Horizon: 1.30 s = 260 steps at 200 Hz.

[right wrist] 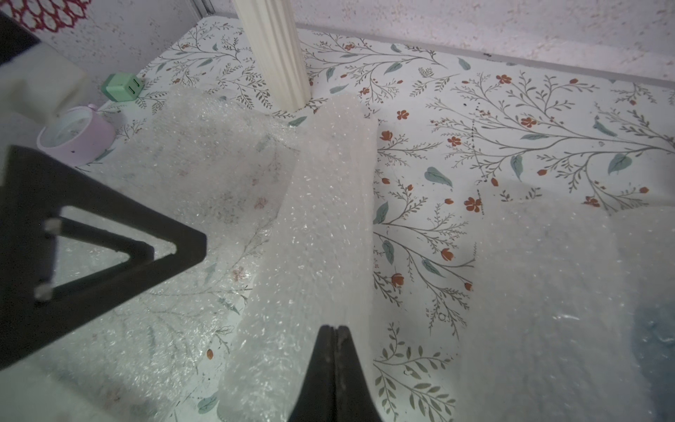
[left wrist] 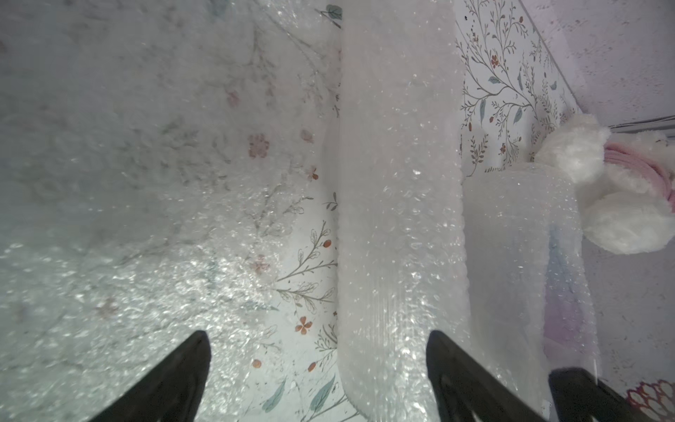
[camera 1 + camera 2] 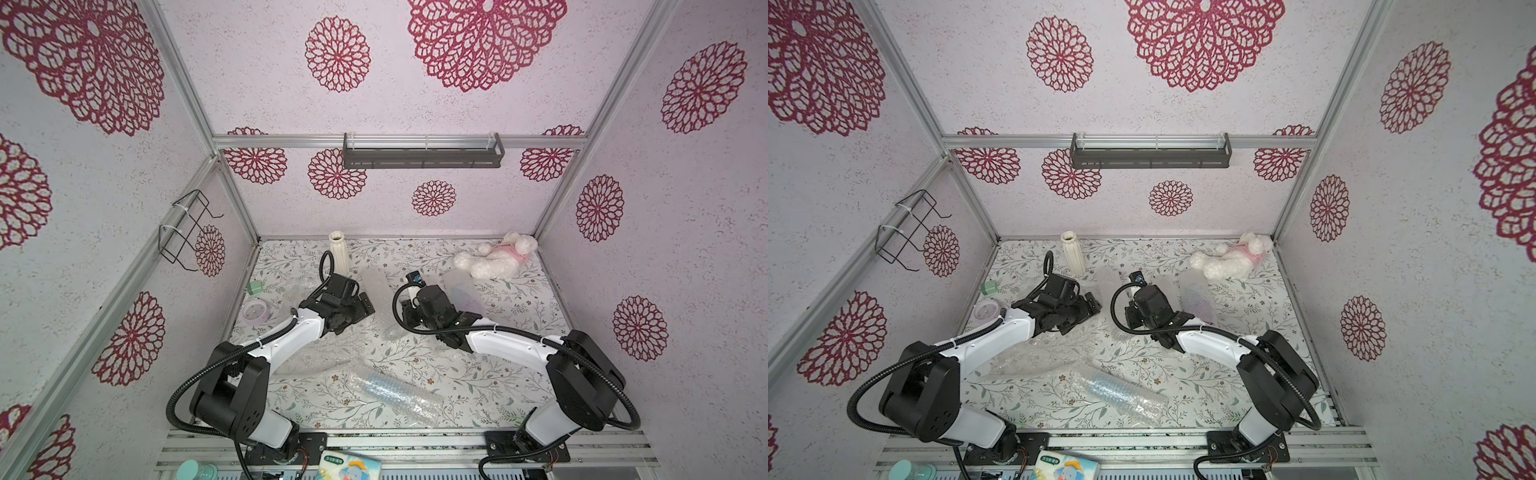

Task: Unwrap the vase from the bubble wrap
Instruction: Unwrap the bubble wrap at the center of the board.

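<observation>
A whitish roll of bubble wrap lies on the floral table between my two arms, in both top views. The vase inside shows only as faint ribs through the wrap. A flat sheet of the wrap spreads from the roll under my left arm. My left gripper is open, with the near end of the roll between its fingers, close to one finger. My right gripper is shut, its tip over the roll too; nothing shows between its jaws.
A bare cream ribbed vase stands upright at the back. A wrapped bundle with a purple tint lies by the right arm, a bluish wrapped one at the front. A plush toy, a green cube and a lilac round clock sit near the edges.
</observation>
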Motion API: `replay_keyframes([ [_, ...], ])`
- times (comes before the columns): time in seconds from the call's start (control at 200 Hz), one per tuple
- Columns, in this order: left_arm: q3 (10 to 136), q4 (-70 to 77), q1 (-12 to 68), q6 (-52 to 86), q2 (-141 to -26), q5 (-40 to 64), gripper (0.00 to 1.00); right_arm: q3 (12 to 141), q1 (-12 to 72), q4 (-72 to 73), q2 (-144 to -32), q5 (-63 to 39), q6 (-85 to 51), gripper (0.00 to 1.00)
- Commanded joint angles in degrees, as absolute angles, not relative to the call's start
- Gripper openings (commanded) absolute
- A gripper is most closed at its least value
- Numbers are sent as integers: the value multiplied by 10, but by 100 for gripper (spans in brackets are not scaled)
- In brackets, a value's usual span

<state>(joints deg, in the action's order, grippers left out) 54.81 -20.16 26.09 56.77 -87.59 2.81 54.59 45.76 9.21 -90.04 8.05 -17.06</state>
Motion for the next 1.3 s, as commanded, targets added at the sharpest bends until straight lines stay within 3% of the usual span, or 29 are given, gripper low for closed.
replay_keyframes([
  [0.0, 568, -155, 271, 603, -889, 21, 95, 542, 448, 115, -867, 61, -185, 0],
  [0.465, 704, -205, 312, 611, -1028, -2, 94, 535, 446, 118, -856, 43, -187, 0],
  [1.296, 648, -219, 317, 617, -1035, 0, 93, 513, 434, 121, -829, 63, -181, 0],
])
